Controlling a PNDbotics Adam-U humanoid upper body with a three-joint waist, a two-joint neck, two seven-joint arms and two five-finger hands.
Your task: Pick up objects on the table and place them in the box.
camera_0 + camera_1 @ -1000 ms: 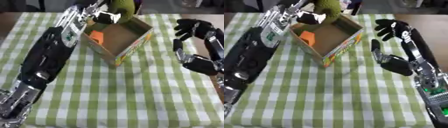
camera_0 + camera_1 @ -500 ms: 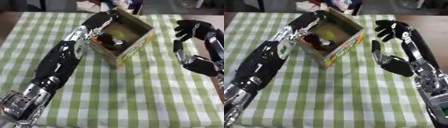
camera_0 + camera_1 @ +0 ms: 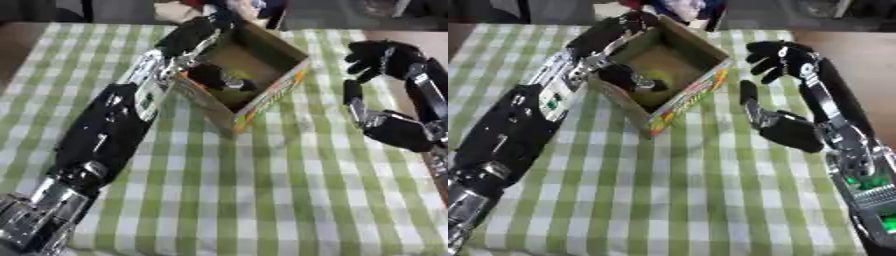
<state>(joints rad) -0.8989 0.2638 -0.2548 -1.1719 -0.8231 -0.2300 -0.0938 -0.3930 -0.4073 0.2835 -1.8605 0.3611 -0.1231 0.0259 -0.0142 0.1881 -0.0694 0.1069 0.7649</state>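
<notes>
We can't tell the sort of place for sure. Most of the frame is a table w/ green-white checked cloth, home-dining style. Bare brown tabletop at right edge; top of frame dark, blurred clutter.

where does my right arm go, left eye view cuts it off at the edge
Observer: In the right eye view the right forearm runs down to the lower right corner, along the cloth's right edge.
Operator: any lights on it
Observer: Yes, green lights show low on it, outside your view.
Operator: whats past the cloth up there
Observer: A broad stretch of bare brown table lies to the right of the right hand, which is open and apart from the box.
</notes>
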